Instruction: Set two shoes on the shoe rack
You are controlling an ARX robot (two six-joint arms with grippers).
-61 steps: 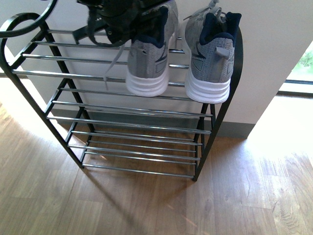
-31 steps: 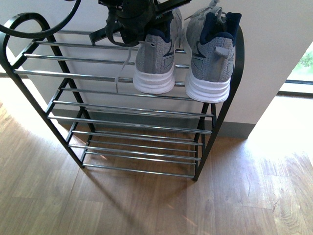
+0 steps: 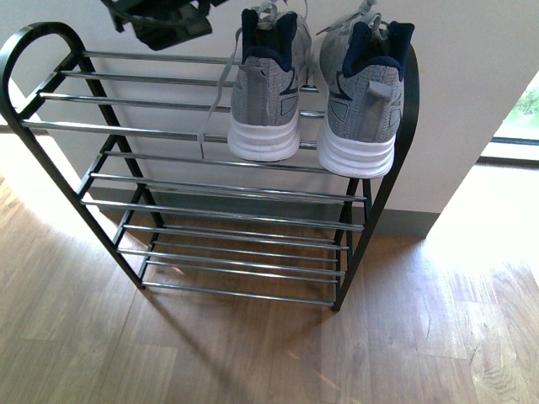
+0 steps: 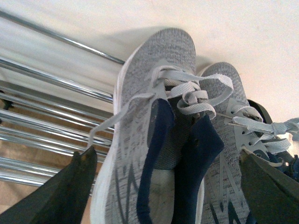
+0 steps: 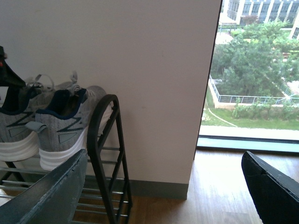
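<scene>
Jaws apart; grey white-soled sneakers (image 3: 268,97) on rack (image 3: 412,97)

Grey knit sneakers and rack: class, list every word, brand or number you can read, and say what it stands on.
Only the N on the sides of the sneakers can be read.
The heel emblems on the grey knit lace-up sneakers are too small to read.
The black metal shoe rack shows no lettering.

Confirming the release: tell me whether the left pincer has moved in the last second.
Yes. The left pincer has drawn leftward off the grey sneaker, toward the curved left end of the rack.
</scene>
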